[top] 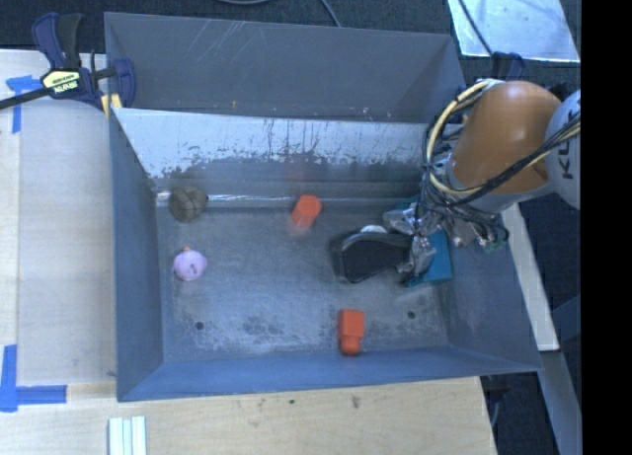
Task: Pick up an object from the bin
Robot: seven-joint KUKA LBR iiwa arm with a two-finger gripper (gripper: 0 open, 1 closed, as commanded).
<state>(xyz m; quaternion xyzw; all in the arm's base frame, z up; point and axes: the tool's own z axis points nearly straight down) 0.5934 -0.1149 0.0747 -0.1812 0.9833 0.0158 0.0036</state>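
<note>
You see the grey metal bin (286, 88) from above, and the arm with its round orange cover (504, 137) comes in from the right. The claw (413, 251) is low at the right side of the bin floor, at the right end of a black rounded object (360, 259) that lies a little right of the middle. Just beside the claw, on its right, lies a blue flat piece (439, 264). You cannot tell whether the claw is apart or together, or whether it clamps on anything.

Well apart from the claw lie four more things:
- a small orange block (306, 210) near the back wall
- a second orange block (351, 331) near the front wall
- a pink ball (190, 265) at the left side
- a grey-brown ball (187, 203) in the back left corner
</note>
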